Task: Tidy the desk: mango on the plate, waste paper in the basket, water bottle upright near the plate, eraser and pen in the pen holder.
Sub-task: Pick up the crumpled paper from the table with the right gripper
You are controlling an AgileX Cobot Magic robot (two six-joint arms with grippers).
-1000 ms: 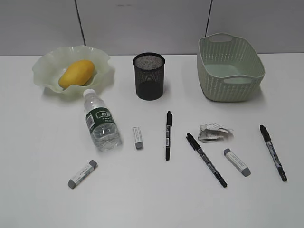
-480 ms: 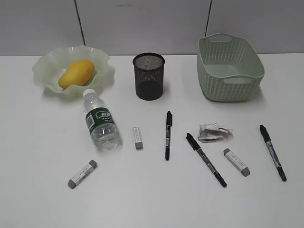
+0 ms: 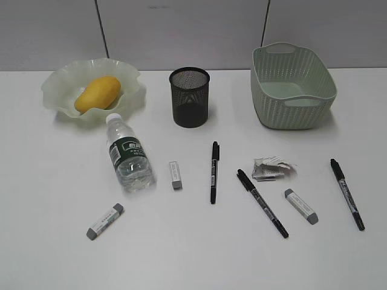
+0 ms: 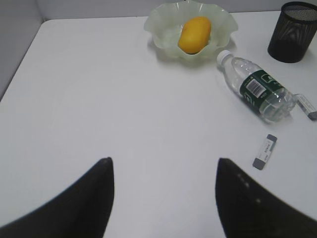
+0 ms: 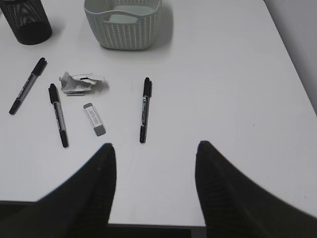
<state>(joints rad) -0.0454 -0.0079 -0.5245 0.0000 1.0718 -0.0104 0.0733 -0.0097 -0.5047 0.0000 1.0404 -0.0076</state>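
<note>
A white worktop (image 3: 54, 254). Upper left, a mango (image 3: 97, 93) sits in the plate (image 3: 55, 90); a bottle (image 3: 128, 156) lies just below. Crumpled paper (image 3: 273, 168) lies centre-right (basket (image 3: 292, 84) above). Left claw (image 4: 163, 171) and right claw (image 5: 153, 153) both gape apart, empty.

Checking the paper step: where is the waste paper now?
Exterior view, right of centre: the waste paper lies on the desk, before the basket, between two pens.

Bright, even, diffuse light overhead; soft short shadows beneath the pen holder (image 3: 189, 96) and basket (image 3: 292, 86). White desk (image 3: 193, 254) mildly washed out. Dark, blurred fingers (image 4: 74, 208) at wrist views' lower edge.
</note>
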